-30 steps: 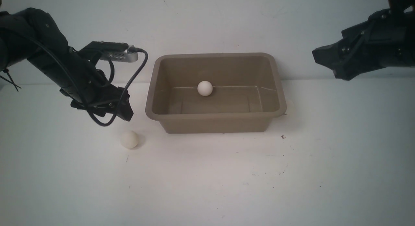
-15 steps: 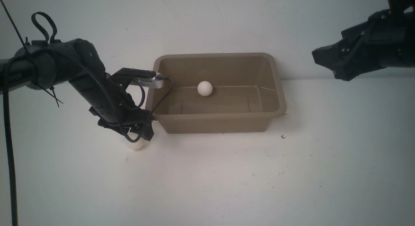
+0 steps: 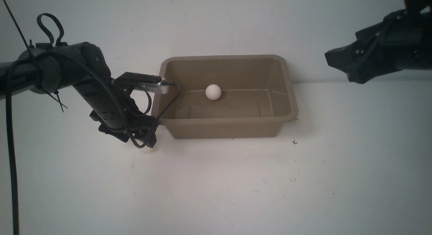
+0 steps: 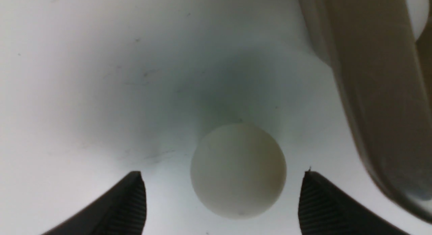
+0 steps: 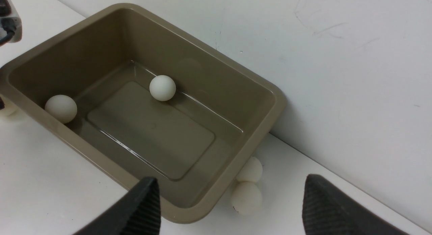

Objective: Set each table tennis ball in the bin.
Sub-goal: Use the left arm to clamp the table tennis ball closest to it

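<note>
The left gripper's (image 4: 222, 176) open jaws sit on both sides of a ball (image 4: 238, 171) on the tabletop (image 3: 216, 187) just left of the bin (image 3: 224, 119), and a crooked squeeze could make the light ball roll away; the right gripper (image 5: 229, 179) hangs open and empty.

It looks like a robot test lab: a scuffed white worktop (image 3: 216, 194), a bare white wall (image 3: 219, 22), and cabled black robot arms (image 3: 98, 96).
</note>
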Action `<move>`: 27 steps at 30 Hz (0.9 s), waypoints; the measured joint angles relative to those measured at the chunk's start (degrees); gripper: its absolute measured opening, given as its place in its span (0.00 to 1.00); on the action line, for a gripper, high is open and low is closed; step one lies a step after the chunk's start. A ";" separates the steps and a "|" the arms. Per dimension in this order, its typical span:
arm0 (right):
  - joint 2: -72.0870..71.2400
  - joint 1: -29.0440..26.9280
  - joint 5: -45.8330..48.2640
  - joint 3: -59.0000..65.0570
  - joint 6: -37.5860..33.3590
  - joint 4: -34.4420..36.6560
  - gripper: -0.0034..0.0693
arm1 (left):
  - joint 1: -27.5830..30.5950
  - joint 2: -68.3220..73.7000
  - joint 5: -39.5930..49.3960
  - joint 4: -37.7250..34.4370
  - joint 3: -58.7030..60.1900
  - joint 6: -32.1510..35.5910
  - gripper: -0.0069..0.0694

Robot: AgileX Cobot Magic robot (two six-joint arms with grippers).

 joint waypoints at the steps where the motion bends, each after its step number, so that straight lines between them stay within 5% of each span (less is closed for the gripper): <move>1: 0.00 0.00 -0.02 0.00 0.00 0.00 0.75 | -0.12 0.00 0.01 0.00 0.00 0.00 0.80; 12: 0.00 0.00 -0.22 0.00 0.00 0.00 0.75 | -0.11 1.38 -1.48 0.00 -0.28 0.00 0.78; 22: 0.00 0.00 -0.24 0.00 -1.39 0.00 0.75 | -0.11 2.89 -2.38 -0.70 -0.28 0.00 0.55; 27: 0.00 0.00 -0.29 0.00 -1.52 0.00 0.75 | -0.11 2.73 -2.07 -0.76 -0.28 0.15 0.55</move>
